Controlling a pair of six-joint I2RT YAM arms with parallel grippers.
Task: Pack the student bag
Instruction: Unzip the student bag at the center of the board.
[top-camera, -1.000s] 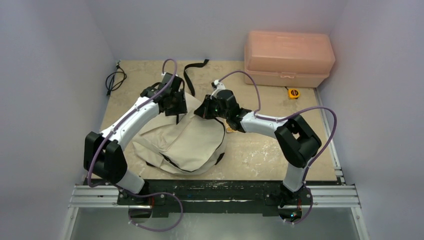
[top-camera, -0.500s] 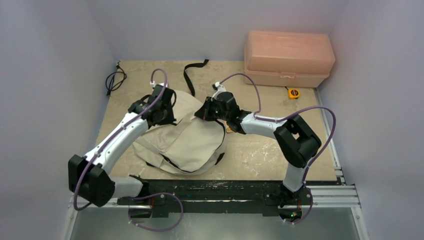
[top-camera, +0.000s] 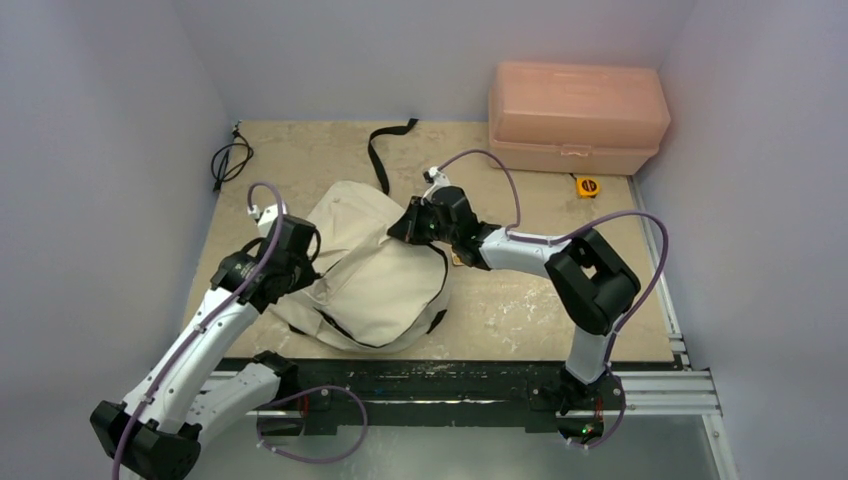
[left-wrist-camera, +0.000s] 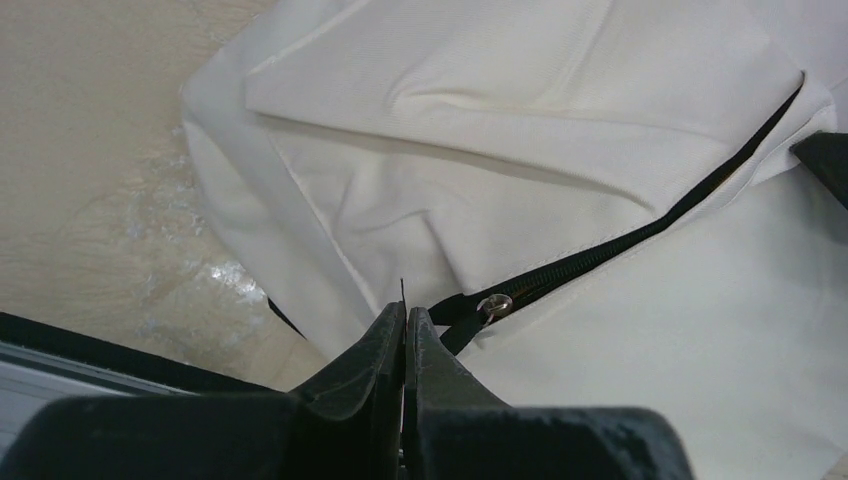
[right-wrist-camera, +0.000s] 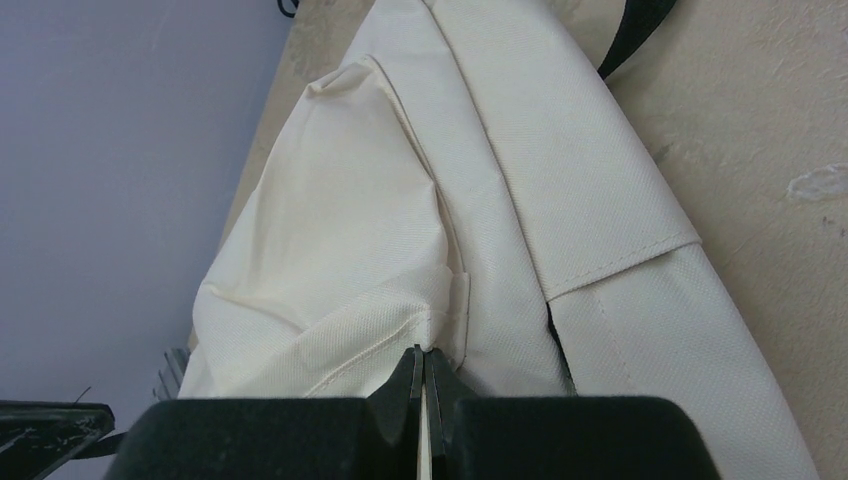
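Salmon-pink plastic box (top-camera: 578, 115) at far right, small yellow object (top-camera: 587, 185) beside it, black cable (top-camera: 229, 160) far left

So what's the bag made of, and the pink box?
The bag looks like woven cloth, maybe canvas or nylon: matte cream, creased, with a fine weave showing. The box is probably plastic: smooth, rigid, with a soft sheen and a moulded lid rim.

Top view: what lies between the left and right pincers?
The student bag: its beige fabric fills the stretch from left pincer to right pincer, in the top view.
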